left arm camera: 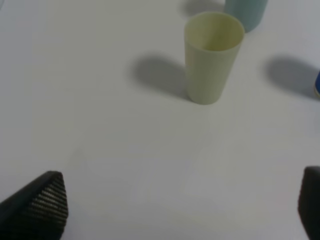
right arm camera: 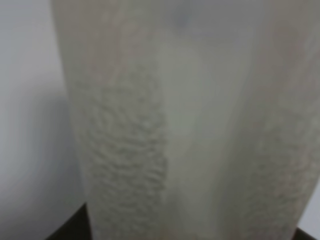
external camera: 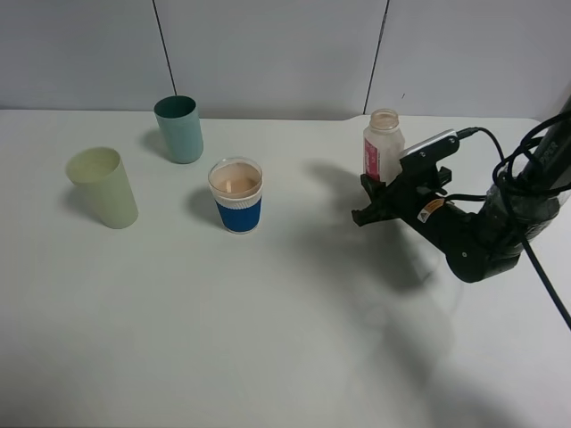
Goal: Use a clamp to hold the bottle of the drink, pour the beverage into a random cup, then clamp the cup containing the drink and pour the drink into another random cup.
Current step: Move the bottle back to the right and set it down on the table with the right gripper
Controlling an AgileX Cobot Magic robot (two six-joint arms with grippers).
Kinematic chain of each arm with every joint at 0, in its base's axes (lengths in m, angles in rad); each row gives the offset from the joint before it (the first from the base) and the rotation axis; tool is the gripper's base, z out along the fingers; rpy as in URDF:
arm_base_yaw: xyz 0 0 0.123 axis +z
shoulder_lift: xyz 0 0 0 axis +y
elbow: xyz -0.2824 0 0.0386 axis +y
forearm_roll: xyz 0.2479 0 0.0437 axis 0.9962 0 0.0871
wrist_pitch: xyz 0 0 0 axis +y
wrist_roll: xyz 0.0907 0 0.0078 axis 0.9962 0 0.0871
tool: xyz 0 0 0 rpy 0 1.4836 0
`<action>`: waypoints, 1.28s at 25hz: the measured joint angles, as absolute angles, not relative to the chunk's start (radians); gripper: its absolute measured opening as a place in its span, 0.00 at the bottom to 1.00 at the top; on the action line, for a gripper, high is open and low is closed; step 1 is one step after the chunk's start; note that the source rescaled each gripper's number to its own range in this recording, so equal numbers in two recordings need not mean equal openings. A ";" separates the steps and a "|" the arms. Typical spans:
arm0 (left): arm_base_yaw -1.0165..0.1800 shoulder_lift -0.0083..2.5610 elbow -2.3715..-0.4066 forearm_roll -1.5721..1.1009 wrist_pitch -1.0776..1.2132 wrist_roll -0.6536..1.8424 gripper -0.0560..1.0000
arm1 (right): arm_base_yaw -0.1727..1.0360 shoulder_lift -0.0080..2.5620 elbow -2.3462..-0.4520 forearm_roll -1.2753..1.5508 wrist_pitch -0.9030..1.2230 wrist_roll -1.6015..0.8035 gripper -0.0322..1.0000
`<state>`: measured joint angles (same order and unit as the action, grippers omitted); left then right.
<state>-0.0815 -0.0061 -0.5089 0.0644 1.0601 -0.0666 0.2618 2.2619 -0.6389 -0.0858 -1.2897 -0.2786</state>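
The right gripper (external camera: 379, 203) clamps the bottle (external camera: 384, 143) upright at far right, so nothing spills. The beverage (external camera: 235, 178) sits in the blue-sleeved cup (external camera: 238, 203) mid-table. The left gripper (left arm camera: 177, 205) has its jaws wide, facing the yellow-green tumbler.

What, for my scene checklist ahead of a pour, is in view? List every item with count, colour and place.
bottle: one, translucent with pink-red label, right side, gripped upright.
blue-sleeved cup: one, clear, centre, holding peach-tan beverage.
yellow-green tumbler: one, pale, far left.
teal tumbler: one, back left.
table: one, white, under everything.
right fingers: black, shut on the bottle.
left fingers: black, wide apart, empty, facing the yellow-green tumbler.
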 joint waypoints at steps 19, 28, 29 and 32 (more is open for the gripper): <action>-0.081 -0.006 -0.509 0.064 1.060 -0.067 0.79 | 0.262 2.278 -0.637 -0.062 -1.244 -0.237 0.34; -0.081 -0.006 -0.509 0.064 1.060 -0.067 0.79 | 0.262 2.278 -0.637 -0.061 -1.248 -0.225 0.56; -0.081 -0.006 -0.509 0.064 1.060 -0.067 0.79 | 0.262 2.278 -0.637 -0.061 -1.249 -0.222 0.60; -0.081 -0.006 -0.509 0.064 1.060 -0.067 0.79 | 0.262 2.276 -0.637 -0.061 -1.249 -0.217 0.64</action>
<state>-0.0815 -0.0061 -0.5089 0.0644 1.0601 -0.0666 0.2618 2.2758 -0.6369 -0.0615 -1.2487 -0.2174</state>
